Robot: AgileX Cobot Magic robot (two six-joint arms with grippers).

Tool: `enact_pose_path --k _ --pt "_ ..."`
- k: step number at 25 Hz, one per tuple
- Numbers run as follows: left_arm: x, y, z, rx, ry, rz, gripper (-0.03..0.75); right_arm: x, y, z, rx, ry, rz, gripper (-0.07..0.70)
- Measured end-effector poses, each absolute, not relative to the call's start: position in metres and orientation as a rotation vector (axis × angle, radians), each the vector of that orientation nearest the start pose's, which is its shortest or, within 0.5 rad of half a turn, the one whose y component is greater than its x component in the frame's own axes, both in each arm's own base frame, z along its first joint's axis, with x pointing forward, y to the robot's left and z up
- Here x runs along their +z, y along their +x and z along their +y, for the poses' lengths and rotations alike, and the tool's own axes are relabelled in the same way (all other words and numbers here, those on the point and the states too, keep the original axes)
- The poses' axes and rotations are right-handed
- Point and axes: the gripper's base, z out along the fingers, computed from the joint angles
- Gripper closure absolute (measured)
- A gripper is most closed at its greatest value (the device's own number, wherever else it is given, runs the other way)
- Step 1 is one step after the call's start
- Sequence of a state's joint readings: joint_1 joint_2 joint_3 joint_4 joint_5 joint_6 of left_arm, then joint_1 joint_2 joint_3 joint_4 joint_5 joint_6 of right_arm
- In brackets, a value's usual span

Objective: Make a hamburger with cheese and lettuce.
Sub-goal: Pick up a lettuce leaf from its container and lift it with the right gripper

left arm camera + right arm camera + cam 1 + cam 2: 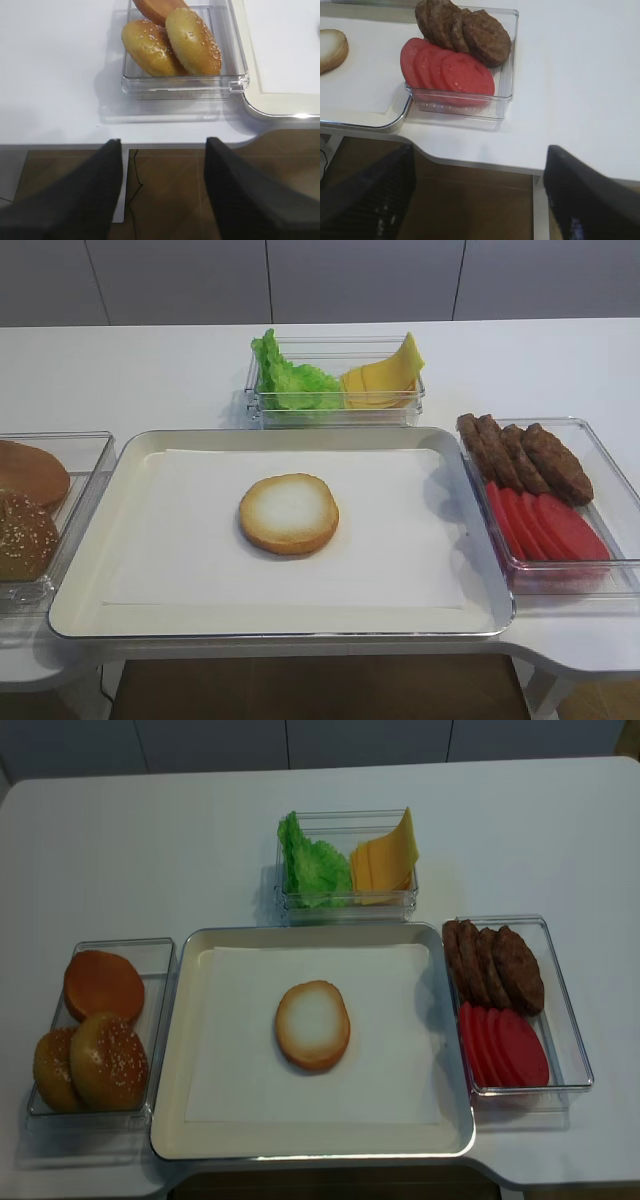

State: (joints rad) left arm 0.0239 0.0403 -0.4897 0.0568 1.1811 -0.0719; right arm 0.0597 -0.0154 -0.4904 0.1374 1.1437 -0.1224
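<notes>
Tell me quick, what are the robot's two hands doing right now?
Left gripper: open, holding nothing, near the box of sesame buns.
Right gripper: open, holding nothing, near the tomato slices.

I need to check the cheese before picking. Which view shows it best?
The exterior high realsense view: the cheese shows from above as fanned yellow slices in the bin, beside the lettuce. The other exterior high view shows it too, at a lower angle. Neither wrist view shows it.
</notes>
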Motion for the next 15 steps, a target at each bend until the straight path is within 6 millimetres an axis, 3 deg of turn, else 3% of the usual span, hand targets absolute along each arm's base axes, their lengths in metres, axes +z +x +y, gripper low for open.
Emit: enact_pose_path --k 15 --pt "0.2654 -0.0038 0.0047 0.044 -0.111 2.211 0.324 0.2694 -0.0108 0.0125 0.154 -0.209 2.097 0.009"
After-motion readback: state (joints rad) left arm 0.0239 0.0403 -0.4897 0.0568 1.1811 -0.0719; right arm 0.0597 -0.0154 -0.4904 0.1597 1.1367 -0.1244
